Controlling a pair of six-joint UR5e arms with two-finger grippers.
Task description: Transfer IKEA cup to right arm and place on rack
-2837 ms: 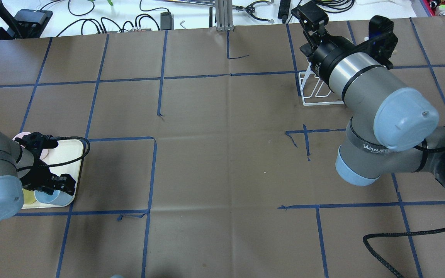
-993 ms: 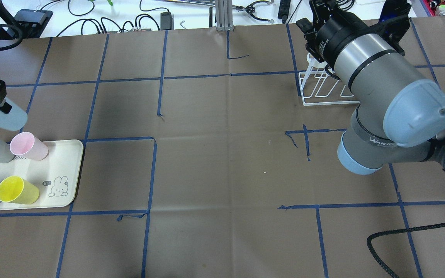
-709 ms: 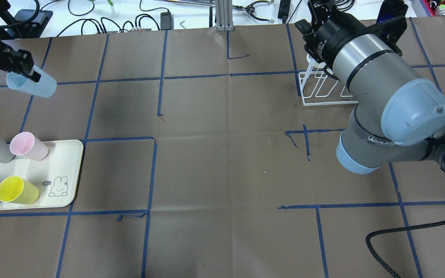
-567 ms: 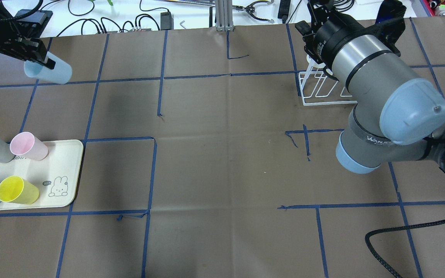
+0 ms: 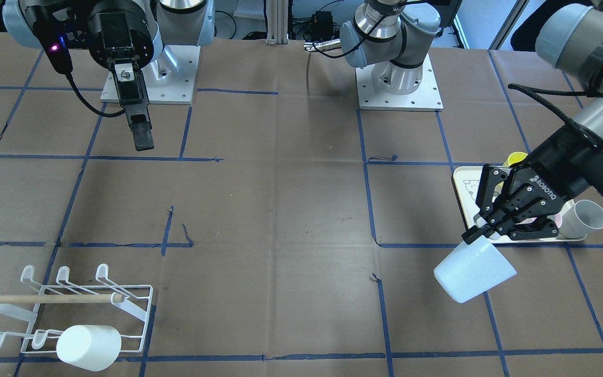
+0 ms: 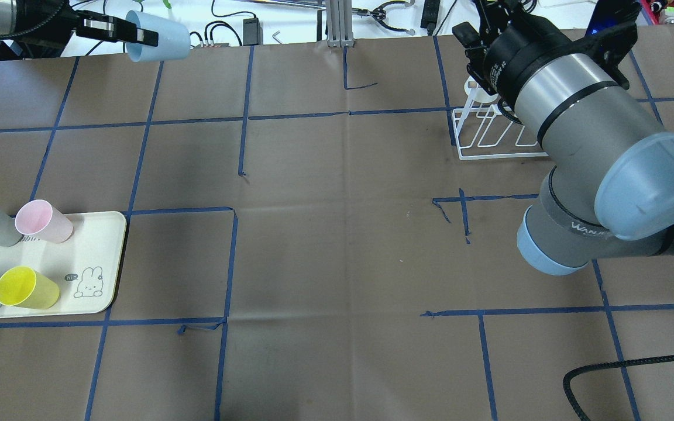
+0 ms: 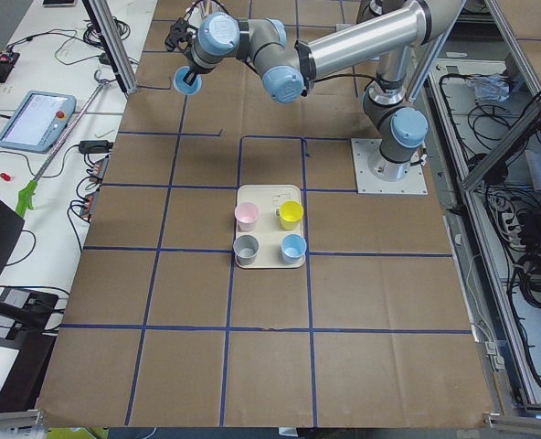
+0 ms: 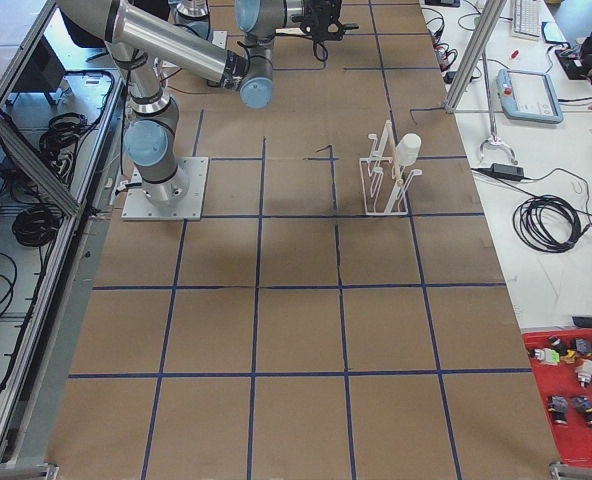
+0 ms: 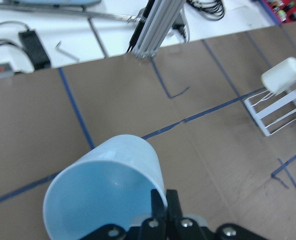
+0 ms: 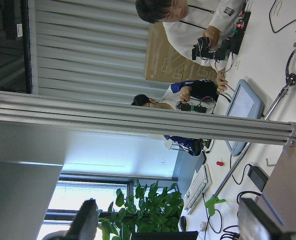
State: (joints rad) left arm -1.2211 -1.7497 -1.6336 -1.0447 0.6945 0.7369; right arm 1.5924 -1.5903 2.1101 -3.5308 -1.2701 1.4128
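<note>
Noted: left gripper (image 5: 478, 235) clenched on rim of tilted pale blue IKEA cup (image 5: 475, 273), aloft, well apart from rack (image 5: 45, 299); right gripper (image 5: 143, 139) released, raised near rack. Could slip or twist in thin rim pinch at handover; could foul white cup (image 5: 88, 340) on rack.

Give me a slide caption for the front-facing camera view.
Left gripper holds a tilted pale blue cup near the tray; right gripper hangs empty; one white cup sits on the rack.
</note>
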